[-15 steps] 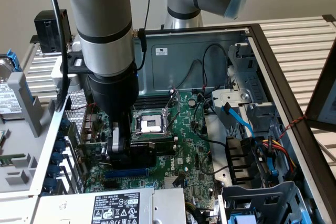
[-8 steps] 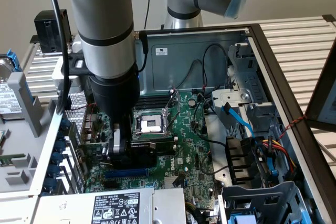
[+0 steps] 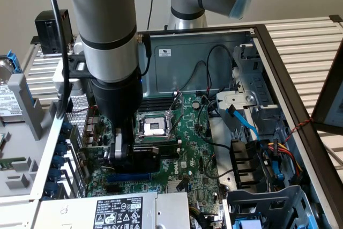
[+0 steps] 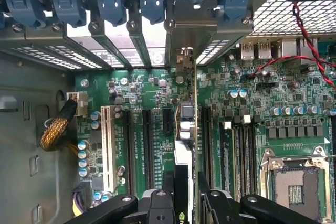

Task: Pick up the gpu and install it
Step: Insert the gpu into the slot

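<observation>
My claw was clamped on the gpu, one finger on each face of the card, which stood on edge above the motherboard. The card ran across the motherboard's expansion area, with its silver end bracket up at the motherboard's rear edge, among the blue-latched case openings there. The bare black expansion slots lay on one side of the card and the empty CPU socket on the other.

Finding: the pick-up was done and the installing step was in hand. In the exterior view the claw sat low, close over the motherboard. I could not tell whether the card's edge had entered its slot, since the card hid it.

Judgement: seating called for the card to be kept upright and in line with its slot, the bracket square to the rear opening, and for straight pressure toward the motherboard.
</observation>
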